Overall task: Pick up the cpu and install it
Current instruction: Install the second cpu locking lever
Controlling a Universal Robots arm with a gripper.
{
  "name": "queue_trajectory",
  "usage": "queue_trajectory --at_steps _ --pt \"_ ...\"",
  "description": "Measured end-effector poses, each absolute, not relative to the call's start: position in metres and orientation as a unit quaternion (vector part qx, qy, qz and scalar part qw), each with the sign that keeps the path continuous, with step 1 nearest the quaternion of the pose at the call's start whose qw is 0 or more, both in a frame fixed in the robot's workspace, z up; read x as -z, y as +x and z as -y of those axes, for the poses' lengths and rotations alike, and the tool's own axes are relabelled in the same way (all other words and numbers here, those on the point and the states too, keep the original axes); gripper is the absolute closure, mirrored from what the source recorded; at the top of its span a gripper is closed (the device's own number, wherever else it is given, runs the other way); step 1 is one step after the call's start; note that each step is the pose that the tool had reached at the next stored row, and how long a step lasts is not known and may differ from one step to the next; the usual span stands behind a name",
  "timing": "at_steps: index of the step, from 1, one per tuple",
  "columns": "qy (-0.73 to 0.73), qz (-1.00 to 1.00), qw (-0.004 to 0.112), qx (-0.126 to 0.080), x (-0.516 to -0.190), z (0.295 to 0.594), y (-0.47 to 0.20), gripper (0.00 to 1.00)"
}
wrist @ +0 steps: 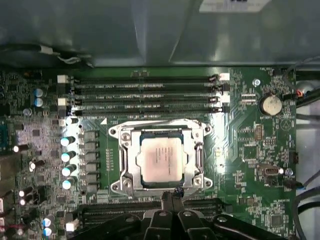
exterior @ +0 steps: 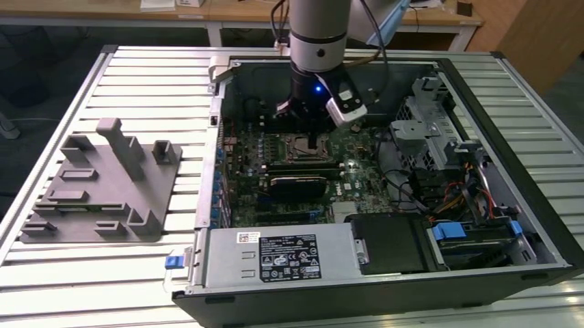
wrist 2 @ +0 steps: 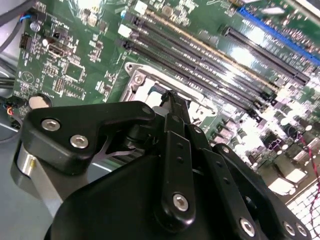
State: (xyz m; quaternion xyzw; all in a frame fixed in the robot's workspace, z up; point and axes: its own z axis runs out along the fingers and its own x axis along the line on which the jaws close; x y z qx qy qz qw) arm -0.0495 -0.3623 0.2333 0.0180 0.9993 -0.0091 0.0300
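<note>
The cpu (wrist: 160, 161), a flat square chip with a silver-grey top, lies flat inside the metal socket frame (wrist: 159, 156) on the green motherboard (wrist: 250, 150). My gripper (wrist: 172, 194) hangs just off one edge of the socket with its black fingers (wrist: 165, 201) pressed together and nothing between them. In the exterior view the gripper (exterior: 314, 144) stands upright inside the open computer case, right over the socket (exterior: 294, 145). The second wrist view has the fingertips (wrist 2: 170, 100) close above the socket frame (wrist 2: 142, 82).
Memory slots (wrist: 145, 92) run along one side of the socket and another slot bank (wrist: 125, 210) along the other. A grey fixture tray (exterior: 100, 184) lies on the slatted table at the exterior view's left. Inside the case are a black block (exterior: 297, 183), a power supply (exterior: 278, 256) and a drive cage (exterior: 438, 137).
</note>
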Motion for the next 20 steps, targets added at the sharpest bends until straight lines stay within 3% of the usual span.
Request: queue_trajectory --at_steps 13,20 --pt "0.012 -0.999 0.030 -0.014 -0.231 0.377 -0.053 0.89" --pt "0.001 -0.999 0.029 -0.016 -0.229 0.382 -0.059 0.89"
